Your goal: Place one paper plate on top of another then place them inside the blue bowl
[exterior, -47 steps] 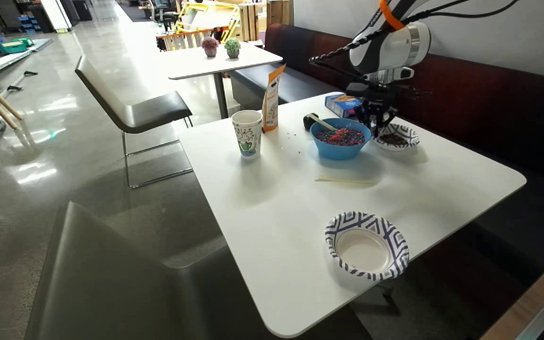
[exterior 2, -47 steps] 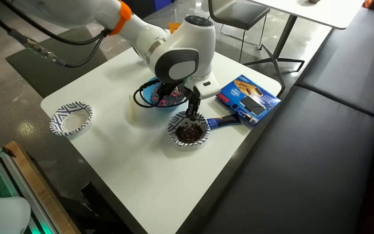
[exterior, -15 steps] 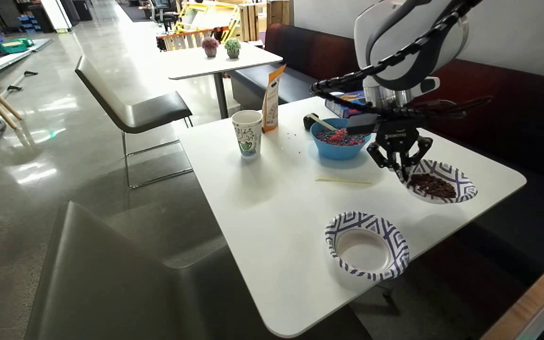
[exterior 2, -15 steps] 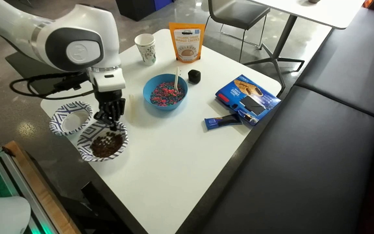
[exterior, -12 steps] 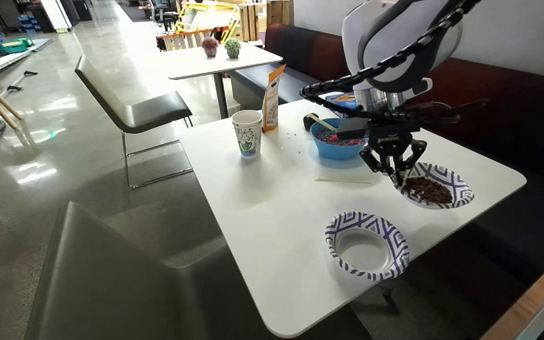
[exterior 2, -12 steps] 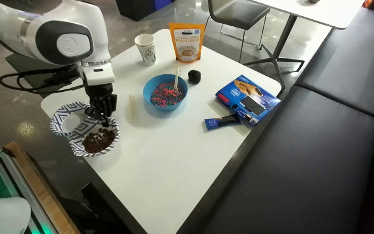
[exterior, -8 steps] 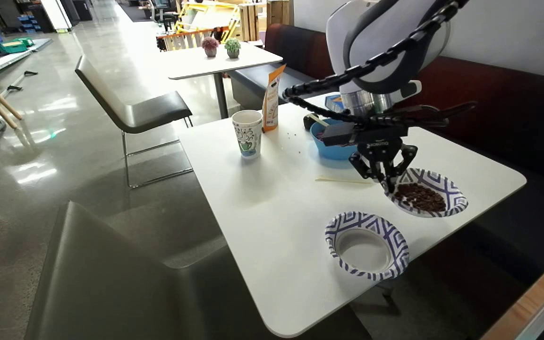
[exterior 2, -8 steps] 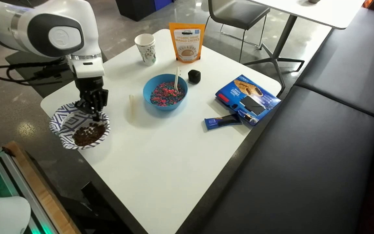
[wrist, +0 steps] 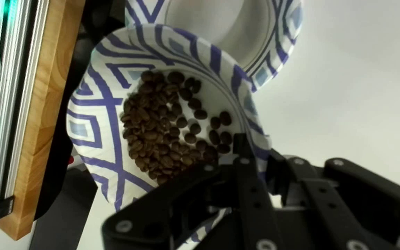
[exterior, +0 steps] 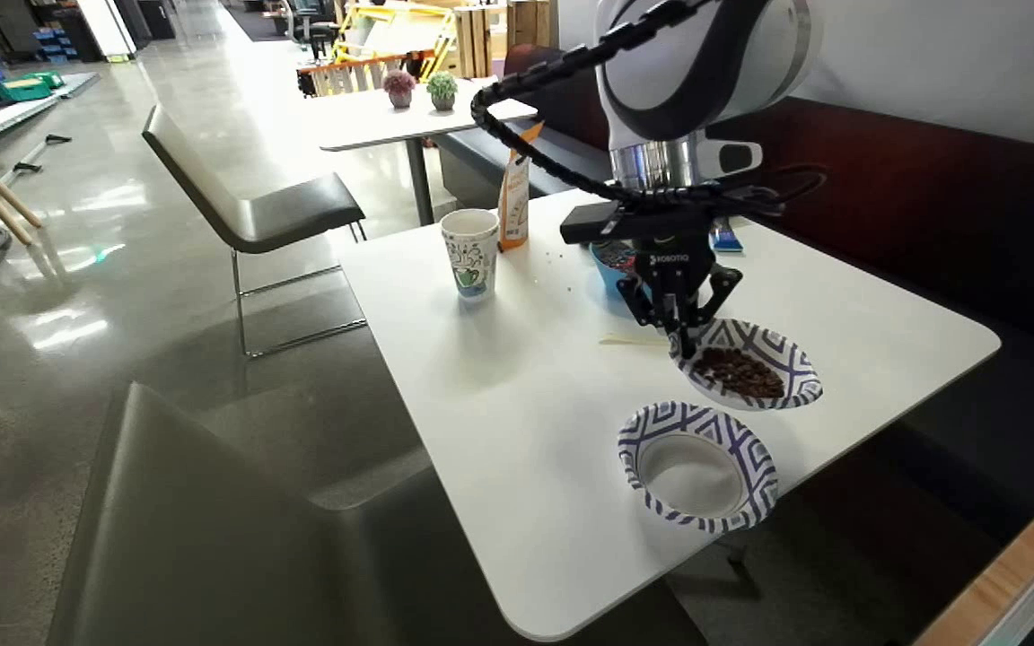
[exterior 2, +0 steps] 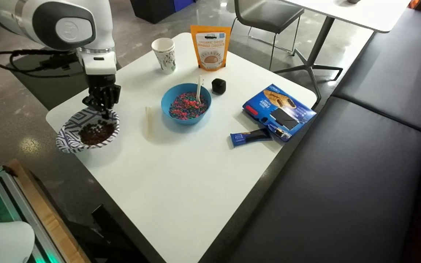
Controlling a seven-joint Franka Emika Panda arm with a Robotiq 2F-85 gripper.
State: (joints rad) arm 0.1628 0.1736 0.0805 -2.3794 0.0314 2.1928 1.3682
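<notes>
A white paper plate with a purple pattern holds brown beans. My gripper is shut on its rim and holds it in the air, as the wrist view shows at the fingers. An alike empty paper plate sits at the table's edge. The held plate covers part of it in the wrist view and most of it in an exterior view. The blue bowl holds red and blue-green bits and a pale spoon; the gripper partly hides it in an exterior view.
A pale stick lies between the plates and the bowl. A paper cup, an orange pouch and a black lump stand beyond the bowl. A blue box and a wrapped bar lie on the bench side.
My gripper has lifted the plate with beans from beside the blue bowl and carried it across to near the empty plate. In the last half second it has shifted sideways, away from the bench.
</notes>
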